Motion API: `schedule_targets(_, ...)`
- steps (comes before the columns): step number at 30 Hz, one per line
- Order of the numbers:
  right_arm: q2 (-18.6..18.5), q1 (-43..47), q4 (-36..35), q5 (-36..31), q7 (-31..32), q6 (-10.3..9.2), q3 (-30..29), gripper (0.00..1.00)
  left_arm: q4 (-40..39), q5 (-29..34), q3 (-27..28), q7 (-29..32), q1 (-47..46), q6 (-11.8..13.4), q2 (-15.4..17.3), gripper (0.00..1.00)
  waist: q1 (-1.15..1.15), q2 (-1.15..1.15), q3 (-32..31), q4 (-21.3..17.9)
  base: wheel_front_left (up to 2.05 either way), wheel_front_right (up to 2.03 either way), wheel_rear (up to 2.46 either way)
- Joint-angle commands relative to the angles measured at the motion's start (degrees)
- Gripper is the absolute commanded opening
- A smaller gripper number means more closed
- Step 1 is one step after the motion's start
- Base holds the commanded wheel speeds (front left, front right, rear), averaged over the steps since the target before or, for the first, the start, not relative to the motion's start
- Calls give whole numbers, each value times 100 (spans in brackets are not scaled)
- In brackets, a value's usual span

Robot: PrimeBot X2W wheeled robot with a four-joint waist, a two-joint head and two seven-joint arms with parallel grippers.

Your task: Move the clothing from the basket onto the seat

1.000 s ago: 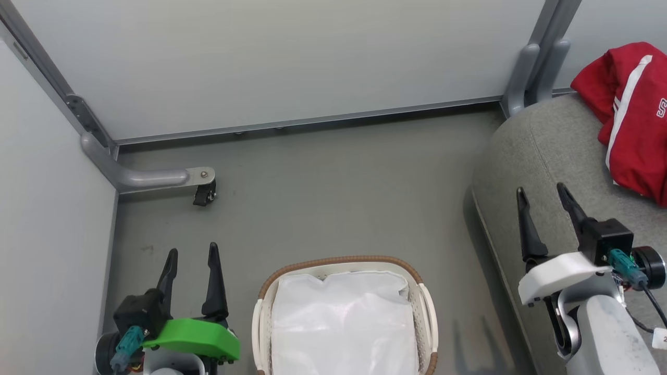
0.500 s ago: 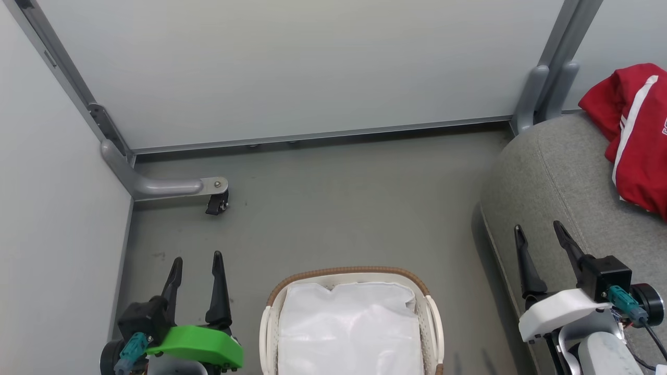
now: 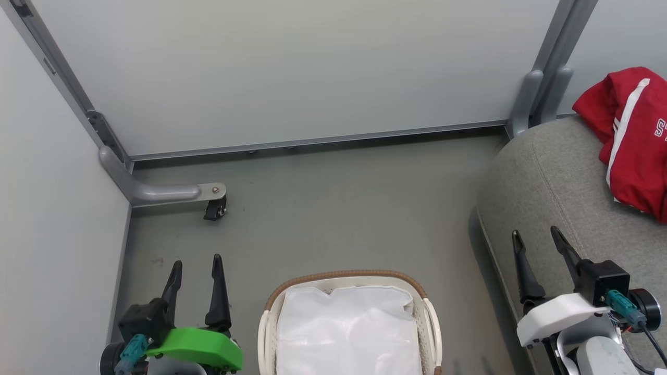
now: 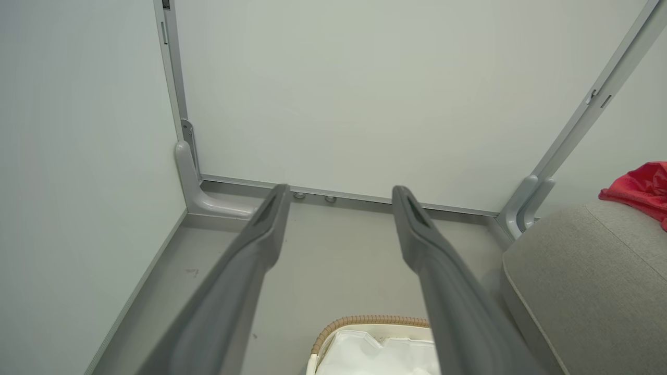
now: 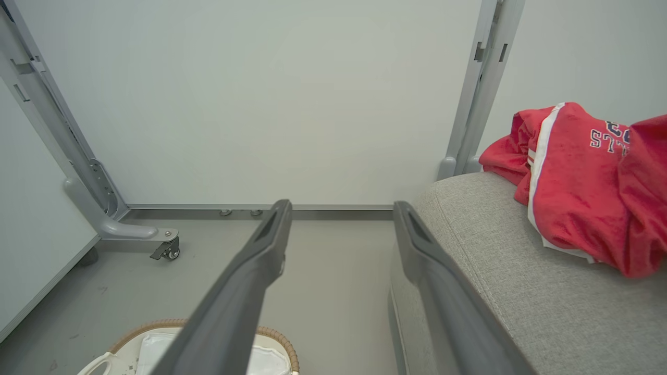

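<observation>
Left gripper (image 3: pixel 197 262) low at 7 o'clock, right gripper (image 3: pixel 535 233) at 4 o'clock. Both empty, jaws spread wide, aimed toward 12 o'clock.

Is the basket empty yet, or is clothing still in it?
Empty where visible: the basket holds just its white liner, and the red clothing lies on the seat. Its near end is cut off.

Basket (image 3: pixel 344 273): one; seat (image 3: pixel 552 187): one; clothing heap (image 3: pixel 635 156): one; caster (image 3: pixel 214 209): one; left gripper (image 3: pixel 197 260), right gripper (image 3: pixel 535 230): two.
</observation>
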Motion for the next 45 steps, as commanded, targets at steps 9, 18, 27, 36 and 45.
schedule_targets(9,52,34,200,95,56,0,-4,0,168,-88,-11,24,23,0,-8,0,0,0,-14,-13,0,0,0)
schedule_targets(18,43,14,154,1167,341,-1,-55,0,110,-974,176,283,-27,-83,0,0,0,0,-23,-36,0,0,0)
schedule_targets(27,34,40,62,2137,544,-1,-50,0,50,-1770,346,518,-74,-159,7,0,0,0,-32,-59,0,0,0)
schedule_targets(36,26,41,5,3003,750,-2,-71,0,-4,-2487,501,730,-120,-229,12,0,0,0,-42,-81,0,0,0)
schedule_targets(45,19,37,-40,3767,938,-2,-95,0,-48,-3114,641,919,-160,-288,16,0,0,0,-51,-103,0,0,0)
